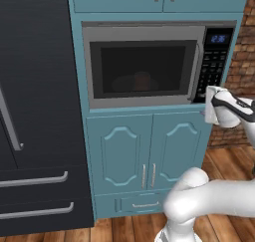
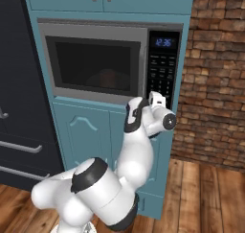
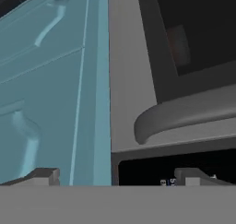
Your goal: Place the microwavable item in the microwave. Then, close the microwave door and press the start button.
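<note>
Evidently the item is already in and the door shut, so the step in hand looks like the start button: the microwavable item (image 1: 142, 80) shows as a dim reddish-brown lump behind the dark glass of the microwave door (image 1: 144, 66), which lies flush in the microwave (image 1: 159, 32). The gripper (image 3: 115, 176) sits low at the bottom right corner of the oven, its two fingertips (image 3: 44, 175) well spread with nothing between them, one over the teal cabinet edge and the other under the black keypad strip (image 1: 215, 61). To do it well, I judge the hand should shift toward the keypad so one tip, not the gap, meets a single key, then push straight in and gently (which key is start is too small to read). The door handle (image 3: 184, 112) curves just beside the keypad edge and should be cleared. Counted: one microwave, one door, one handle, one item inside, one blue display (image 2: 163, 41), two lower cabinet doors (image 1: 122, 151) with a drawer (image 1: 142, 204) beneath, and one black fridge (image 1: 35, 111).
</note>
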### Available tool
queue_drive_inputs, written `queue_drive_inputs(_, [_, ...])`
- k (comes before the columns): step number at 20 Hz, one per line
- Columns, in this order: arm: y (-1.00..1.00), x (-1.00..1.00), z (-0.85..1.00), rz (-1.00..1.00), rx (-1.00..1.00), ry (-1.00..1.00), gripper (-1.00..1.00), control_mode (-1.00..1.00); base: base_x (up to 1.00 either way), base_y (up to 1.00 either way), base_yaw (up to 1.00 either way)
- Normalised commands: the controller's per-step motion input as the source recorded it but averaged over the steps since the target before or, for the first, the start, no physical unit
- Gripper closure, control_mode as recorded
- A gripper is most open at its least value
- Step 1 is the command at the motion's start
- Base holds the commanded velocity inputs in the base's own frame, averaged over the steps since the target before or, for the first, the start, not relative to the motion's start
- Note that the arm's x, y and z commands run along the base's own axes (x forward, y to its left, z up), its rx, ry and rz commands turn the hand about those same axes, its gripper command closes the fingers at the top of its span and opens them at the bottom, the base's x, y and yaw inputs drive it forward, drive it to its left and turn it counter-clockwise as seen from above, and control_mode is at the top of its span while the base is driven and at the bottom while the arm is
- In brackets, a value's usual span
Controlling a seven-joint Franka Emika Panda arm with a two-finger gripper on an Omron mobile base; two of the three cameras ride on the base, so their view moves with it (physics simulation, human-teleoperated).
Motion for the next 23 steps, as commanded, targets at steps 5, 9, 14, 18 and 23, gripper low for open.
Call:
queue_drive_inputs(5, [-0.03,0.32,-0.14,0.02,0.03,0.0,-1.0,-1.0,0.0,0.0,0.0])
queue_drive_inputs(9, [-0.03,0.34,-0.07,0.02,0.03,0.0,-1.0,-1.0,0.0,0.0,0.0])
queue_drive_inputs(14, [-0.13,0.42,-0.07,0.0,0.02,0.0,-1.0,-1.0,0.0,0.0,0.0])
queue_drive_inputs(18, [-0.31,0.33,-0.11,0.0,0.02,0.0,-1.0,-1.0,0.0,0.0,0.0])
queue_drive_inputs(23, [-0.21,0.31,-0.17,0.0,0.02,0.0,-1.0,-1.0,0.0,0.0,0.0])
